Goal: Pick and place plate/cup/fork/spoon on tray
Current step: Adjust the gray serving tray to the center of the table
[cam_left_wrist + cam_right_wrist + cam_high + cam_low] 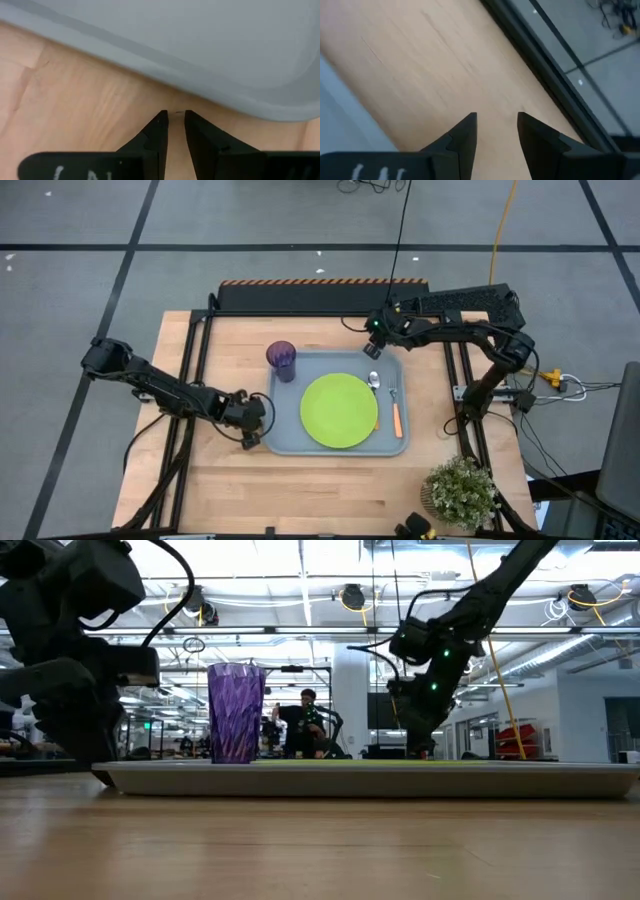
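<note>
The grey-blue tray (290, 438) lies mid-table. On it rest the lime-green plate (338, 411), the purple cup (282, 360), upright at the far left corner, also seen in the low view (236, 712), the spoon (374, 381) beside the plate's right edge, and the orange-handled fork (396, 416) right of it. My left gripper (252, 432) is low over the wood at the tray's near left corner, its fingers (155, 131) almost together and empty. My right gripper (374, 348) hovers over the tray's far right edge, open and empty (497, 120).
A potted plant (462, 490) stands at the table's near right corner. Dark frame rails (200, 330) run along the table's left, right and far sides. Bare wood (330, 485) lies between the tray and the near edge.
</note>
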